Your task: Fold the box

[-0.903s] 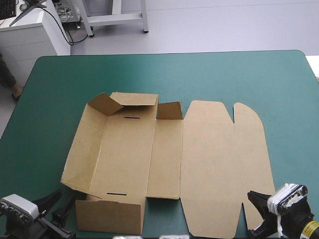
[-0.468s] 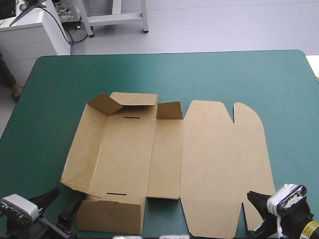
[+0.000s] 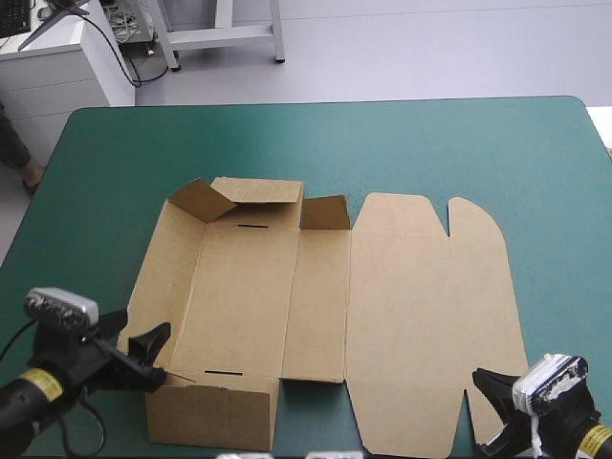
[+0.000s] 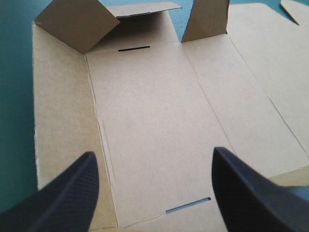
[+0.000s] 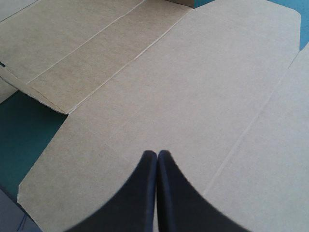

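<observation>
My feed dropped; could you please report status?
Black-finned left gripper open over partly folded brown cardboard box. Right gripper shut at its flat lid. Nothing obstructing.

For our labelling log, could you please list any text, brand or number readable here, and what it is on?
None can be read.
The brown box is plain board in every view.
The left arm's yellow band and the right arm's yellow band are too small to read.

The high camera looks forward and down from above and behind, taking in the whole surface (image 3: 316,134). The left wrist camera sits low and close behind the left tool (image 4: 154,154), facing the far flaps of the box (image 4: 154,111). The right wrist camera, behind the right tool (image 5: 153,153), closely faces the wide panel. All three share the middle panels.
</observation>
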Robot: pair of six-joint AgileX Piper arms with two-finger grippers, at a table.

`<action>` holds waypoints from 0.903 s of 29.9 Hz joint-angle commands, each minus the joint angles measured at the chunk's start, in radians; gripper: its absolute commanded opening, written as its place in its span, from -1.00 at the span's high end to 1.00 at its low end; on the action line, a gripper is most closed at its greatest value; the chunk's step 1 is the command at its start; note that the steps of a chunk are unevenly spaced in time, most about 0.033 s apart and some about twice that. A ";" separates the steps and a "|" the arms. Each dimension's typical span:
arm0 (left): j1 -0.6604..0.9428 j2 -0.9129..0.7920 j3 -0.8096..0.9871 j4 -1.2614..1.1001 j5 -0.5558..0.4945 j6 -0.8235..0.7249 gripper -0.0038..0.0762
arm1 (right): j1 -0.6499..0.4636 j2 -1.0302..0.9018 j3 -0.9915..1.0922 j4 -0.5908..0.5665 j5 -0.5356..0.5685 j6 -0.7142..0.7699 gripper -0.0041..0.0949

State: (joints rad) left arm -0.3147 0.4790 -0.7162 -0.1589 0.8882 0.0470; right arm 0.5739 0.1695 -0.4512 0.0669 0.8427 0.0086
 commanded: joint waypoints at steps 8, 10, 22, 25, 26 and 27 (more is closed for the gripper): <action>-0.004 0.481 -0.323 0.014 0.088 -0.047 -0.28 | -0.005 0.013 -0.025 0.007 -0.072 -0.009 0.95; -0.004 0.551 -0.364 0.031 0.129 -0.055 -0.28 | -0.005 0.013 -0.025 0.009 -0.072 -0.014 0.95; 0.334 0.715 -0.412 -0.001 0.266 0.089 -0.28 | -0.005 0.013 -0.025 0.027 -0.072 -0.038 0.95; 0.438 0.736 -0.412 -0.062 0.296 0.203 -0.28 | -0.005 0.013 -0.025 0.027 -0.072 -0.038 0.95; 0.474 0.748 -0.412 -0.086 0.310 0.235 -0.28 | -0.005 0.013 -0.025 0.027 -0.072 -0.038 0.95; 0.501 0.760 -0.412 -0.115 0.324 0.260 -0.28 | -0.005 0.013 -0.025 0.027 -0.072 -0.038 0.95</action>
State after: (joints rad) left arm 0.1157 1.2327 -1.0941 -0.1901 1.1960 0.2211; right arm 0.5739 0.1695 -0.4512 0.0884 0.8427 -0.0196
